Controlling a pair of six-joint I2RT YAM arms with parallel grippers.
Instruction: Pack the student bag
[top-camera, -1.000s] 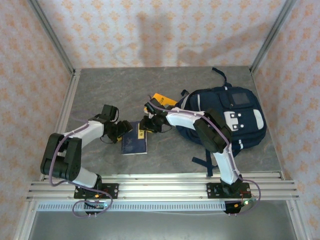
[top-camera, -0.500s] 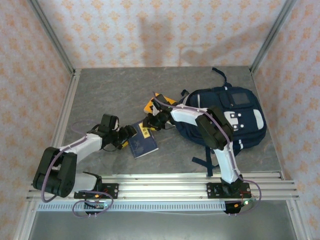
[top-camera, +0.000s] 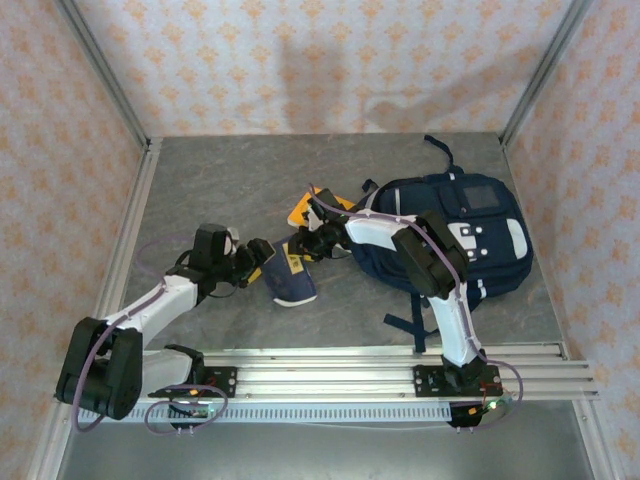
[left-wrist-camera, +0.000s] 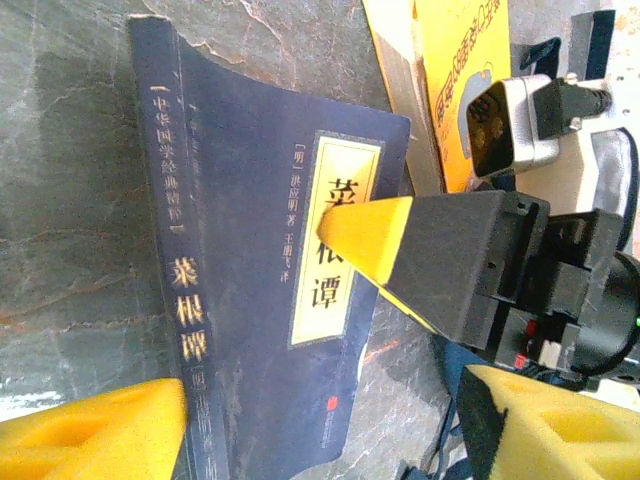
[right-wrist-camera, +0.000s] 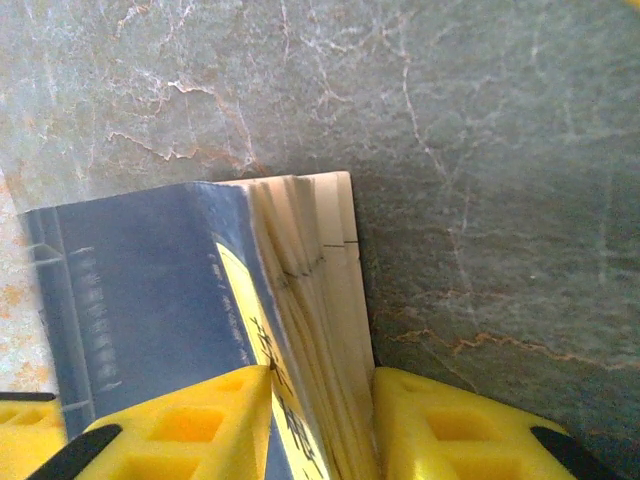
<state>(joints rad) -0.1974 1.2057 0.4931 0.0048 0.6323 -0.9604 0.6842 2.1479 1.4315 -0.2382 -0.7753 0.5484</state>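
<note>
**Right jaws on the book**

My right jaws grasp the blue book (top-camera: 292, 283) by its page edge. My left jaws stand released, just beside the book's left side. The student bag (top-camera: 470, 230) lies on the bench (top-camera: 220, 180), right of the book.

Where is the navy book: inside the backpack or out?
Out: the navy book is beside the backpack, pinched by the right gripper.

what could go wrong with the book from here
1. The right gripper pinches the book only at its page edge, so it might sag or slip out.
2. The open left gripper sits close by; the two could bump.
3. The bag looks closed from above, so insertion may stall.
</note>
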